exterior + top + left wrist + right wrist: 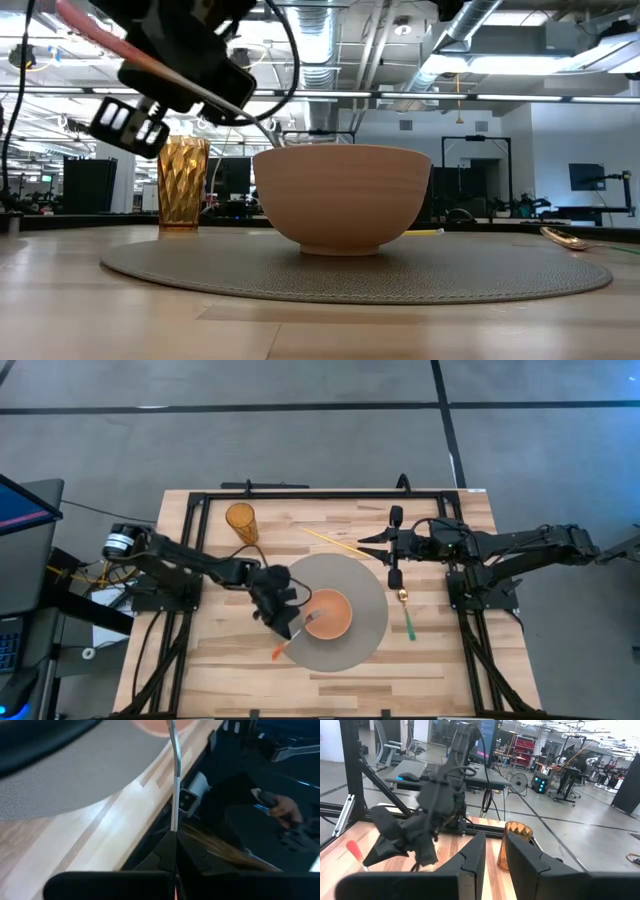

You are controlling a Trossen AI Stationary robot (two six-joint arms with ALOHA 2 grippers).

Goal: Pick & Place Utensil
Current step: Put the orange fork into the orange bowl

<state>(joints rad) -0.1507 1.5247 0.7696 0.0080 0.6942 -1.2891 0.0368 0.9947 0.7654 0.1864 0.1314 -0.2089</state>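
A utensil with an orange-red handle (279,652) and a thin metal shaft is held by my left gripper (283,622), which hovers at the left rim of the terracotta bowl (328,613). The bowl stands on a round grey mat (365,595). The utensil's head reaches over the bowl's rim (262,135) and can be seen inside from above. My right gripper (368,541) is open and hangs above the table's right far part, touching nothing. A second utensil with a green handle (408,618) lies on the table beside the mat. My left gripper pinches the utensil's metal shaft (174,822) between its two shut fingers, which lie across it. The fingers come slanting down from the table's left. The utensil is lifted clear and tilted: the handle (90,25) is high and the head end slopes down into the bowl.
An amber ribbed cup (241,520) stands at the far left of the table. A yellow chopstick (338,542) lies beyond the mat. A black frame (320,493) runs around the table's edges. Bare wood lies near the front edge (220,680).
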